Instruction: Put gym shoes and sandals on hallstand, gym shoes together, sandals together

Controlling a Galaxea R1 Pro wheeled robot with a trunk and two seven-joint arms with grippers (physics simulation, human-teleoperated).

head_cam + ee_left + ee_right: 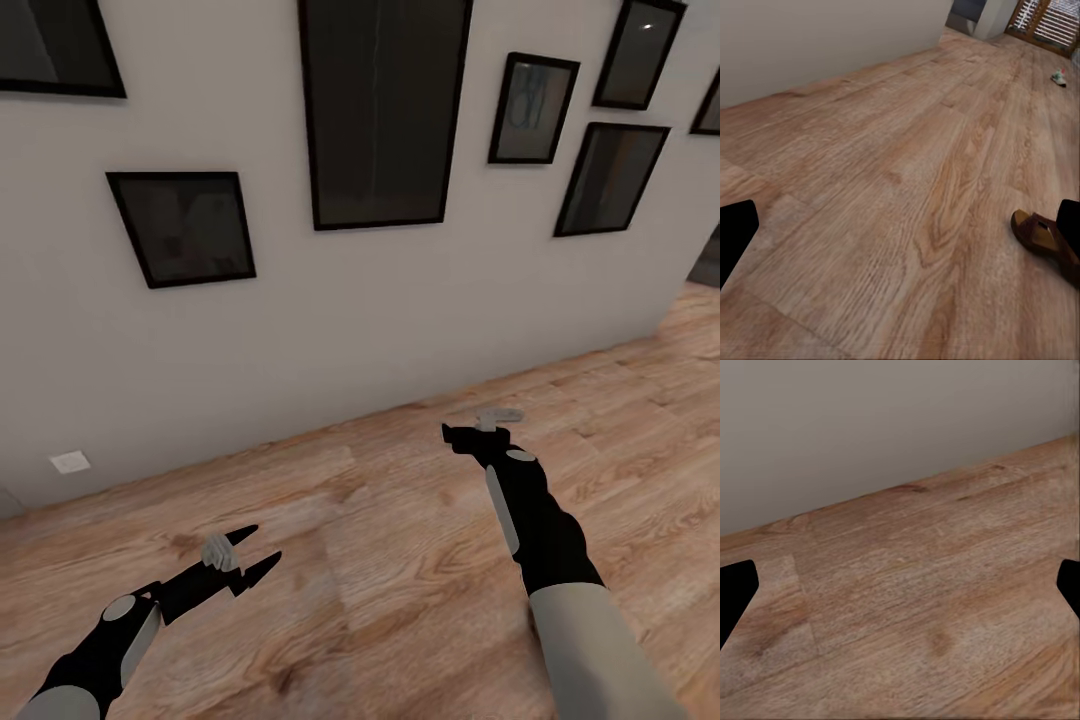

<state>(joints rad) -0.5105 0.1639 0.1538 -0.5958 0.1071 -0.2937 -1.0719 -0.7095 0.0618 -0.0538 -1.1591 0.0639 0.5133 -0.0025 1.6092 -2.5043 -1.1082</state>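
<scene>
One dark brown sandal [1044,238] lies on the corridor floor [892,180] in the left wrist view, close by one finger [1069,219] of my left gripper. Far down the corridor a small white gym shoe [1059,76] with a red accent rests on the planks. In the head view my left gripper [258,548] hangs open low over the floor [400,520], nothing between its fingers. My right gripper [470,433] is open too and points toward the wall; its fingers [735,596] stand wide apart over bare planks. The hallstand is out of view.
A grey-white wall [330,300] with several black-framed pictures [383,110] runs across ahead. A wall socket [70,461] sits low on it. A dark opening [705,262] shows at the wall's right end. A slatted door [1046,19] stands at the corridor's far end.
</scene>
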